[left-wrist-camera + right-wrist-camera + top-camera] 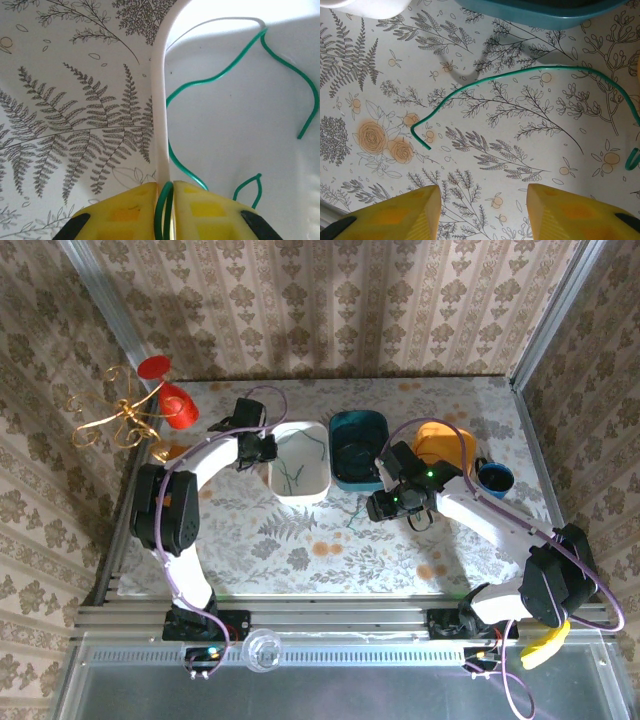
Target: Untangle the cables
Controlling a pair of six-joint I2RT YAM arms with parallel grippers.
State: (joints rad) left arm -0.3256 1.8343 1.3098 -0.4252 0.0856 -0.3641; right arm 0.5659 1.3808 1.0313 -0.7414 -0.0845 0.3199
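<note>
**Fig.: cable sorting, approx. mid-task.** L gripper [167,192] is pressed shut on a green cable [160,215] at the rim of the white bin [161,100], and the cable's loops trail inside the bin. R gripper [482,210], fingers spread and holding nothing, hangs over a second green cable [520,75]. This one lies loose on the tablecloth [470,150], outside the bin to its right. No knot is visible btwn. the two strands, so separation looks largely done. Judged remaining: release the pinched strand and collect the loose one.

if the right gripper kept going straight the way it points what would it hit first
Likely the bare tablecloth, just short of the green cable arcing across it, which the open right gripper faces. Depth is unclear.
</note>
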